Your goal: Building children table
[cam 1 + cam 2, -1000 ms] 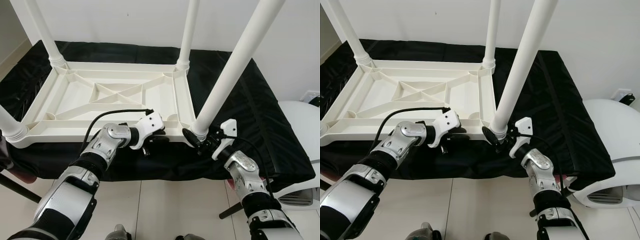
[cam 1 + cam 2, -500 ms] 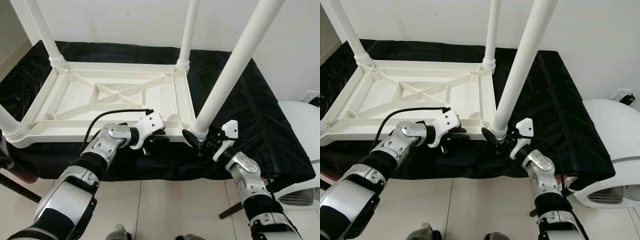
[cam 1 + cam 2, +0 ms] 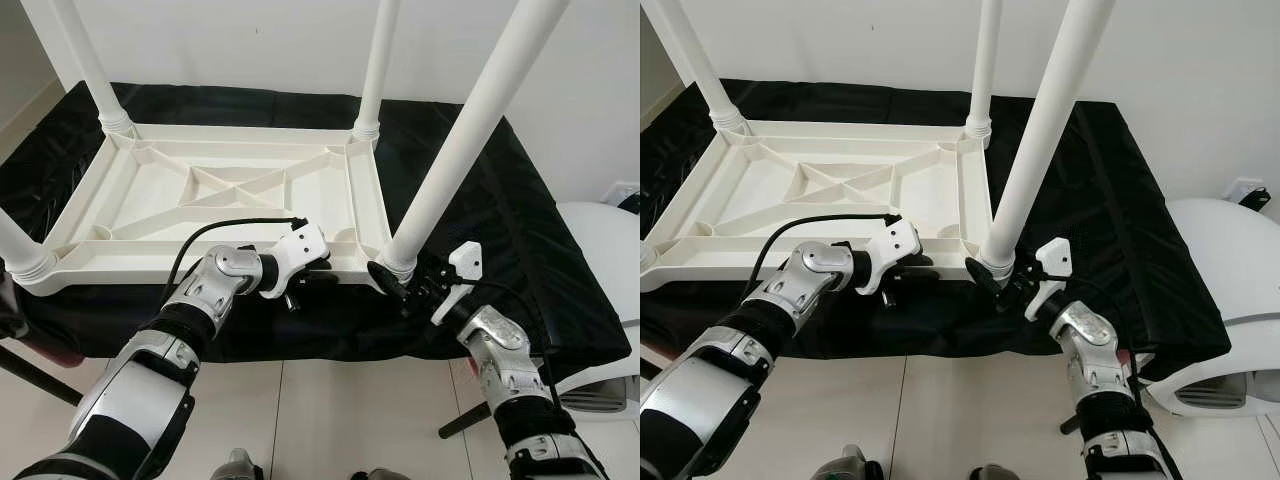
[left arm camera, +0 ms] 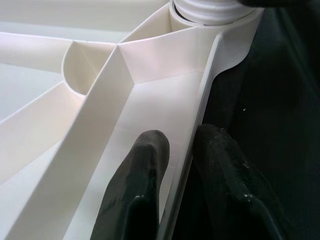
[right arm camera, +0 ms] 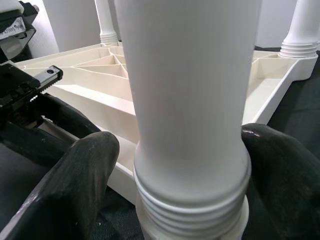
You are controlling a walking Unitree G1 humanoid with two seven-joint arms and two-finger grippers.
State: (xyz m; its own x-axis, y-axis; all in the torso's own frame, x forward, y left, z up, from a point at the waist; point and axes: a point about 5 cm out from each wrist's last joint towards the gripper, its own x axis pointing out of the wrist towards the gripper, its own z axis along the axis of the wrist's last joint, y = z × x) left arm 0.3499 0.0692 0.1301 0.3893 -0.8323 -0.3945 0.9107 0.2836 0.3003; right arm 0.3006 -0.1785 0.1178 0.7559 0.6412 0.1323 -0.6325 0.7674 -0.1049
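White plastic children's table [image 3: 230, 195] lies upside down on a black-covered bench [image 3: 500, 200], ribbed underside up, four white legs standing upward from its corners. Near-right leg [image 3: 470, 120] rises steeply from its corner socket at the table's near edge; threaded collar visible at its base in the right wrist view. Right gripper [image 3: 398, 285] sits at that base: jaws spread to either side of the leg, one black finger [image 5: 75, 175] on each flank, both touching or very nearly touching the tube just above the threads, so the leg stands squarely between them. Left gripper [image 3: 305, 285] is at the near rim of the table [image 4: 200, 115], a little left of the same corner. Its jaws pinch the thin rim wall: one finger [image 4: 142, 170] inside the tray-like underside, the other outside against the black cover, the wall held upright between them. Far-right leg [image 3: 375, 60] and far-left leg [image 3: 85, 60] stand upright at the back corners; the near-left leg [image 3: 15, 250] is cut off at the frame edge. White rounded object [image 3: 600, 260] beside the bench on the right. Pale tiled floor [image 3: 330, 420] below.
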